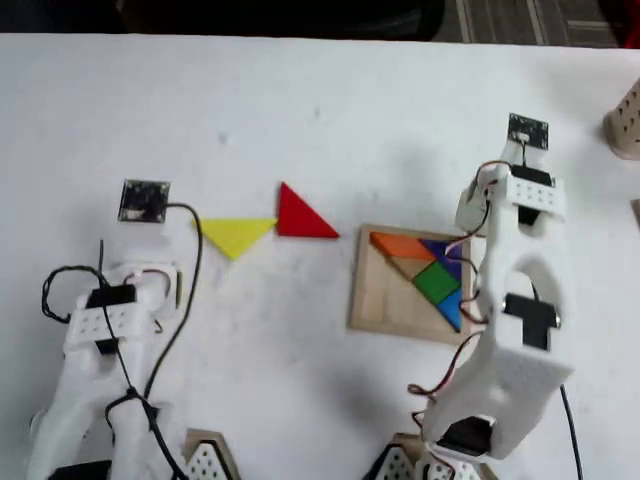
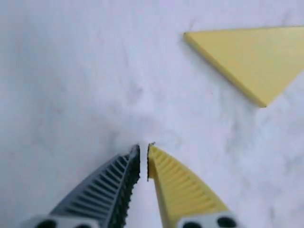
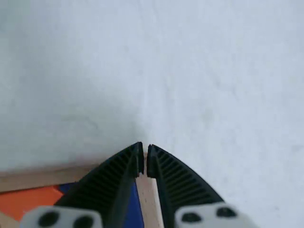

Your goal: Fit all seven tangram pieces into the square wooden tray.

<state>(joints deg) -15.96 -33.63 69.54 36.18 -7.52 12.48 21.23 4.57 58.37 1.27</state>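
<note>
The square wooden tray (image 1: 385,295) lies right of centre and holds an orange piece (image 1: 398,244), a green piece (image 1: 436,281) and blue pieces (image 1: 452,308) along its far and right sides; its near-left half is bare wood. On the table to its left lie a red triangle (image 1: 300,215) and a yellow triangle (image 1: 235,236). My left gripper (image 2: 144,148) is shut and empty above the white table, a short way from the yellow triangle (image 2: 251,59). My right gripper (image 3: 144,147) is shut and empty, its tips just past the tray rim (image 3: 47,175), near the dark blue piece.
A pale wooden object (image 1: 626,125) stands at the table's right edge. Patterned arm bases (image 1: 205,458) sit at the front edge. The right arm (image 1: 510,300) rises beside the tray's right side. White table stretches behind the pieces.
</note>
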